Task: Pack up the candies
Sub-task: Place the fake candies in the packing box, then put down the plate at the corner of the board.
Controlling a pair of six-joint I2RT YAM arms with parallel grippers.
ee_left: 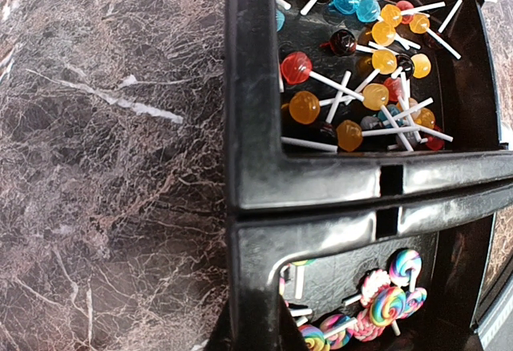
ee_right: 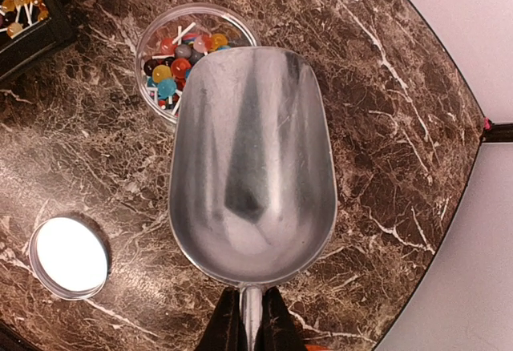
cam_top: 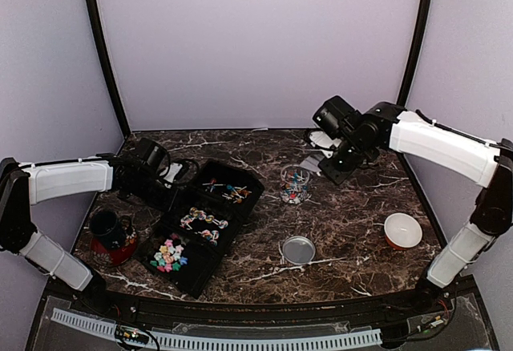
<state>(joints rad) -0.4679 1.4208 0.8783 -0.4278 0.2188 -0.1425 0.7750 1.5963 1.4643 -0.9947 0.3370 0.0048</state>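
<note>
Dark marble table (cam_top: 345,207) carries a black tray (ee_left: 321,183) whose 3 compartments hold most candies (ee_left: 377,94); we see more inside the glass jar (ee_right: 141,50). Our right gripper (ee_right: 250,319) pinches the handle of an empty metal scoop (ee_right: 252,167) near the jar; our left gripper (cam_top: 160,187), pressed together, sits at the tray's edge.

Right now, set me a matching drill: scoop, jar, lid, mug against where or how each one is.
1. scoop
2. jar
3. lid
4. mug

A. holds lollipops
B. far left, by the black trays
C. empty, in the right gripper
D. flat on the table, off the jar

Pairs: 1-C, 2-A, 3-D, 4-B
</note>
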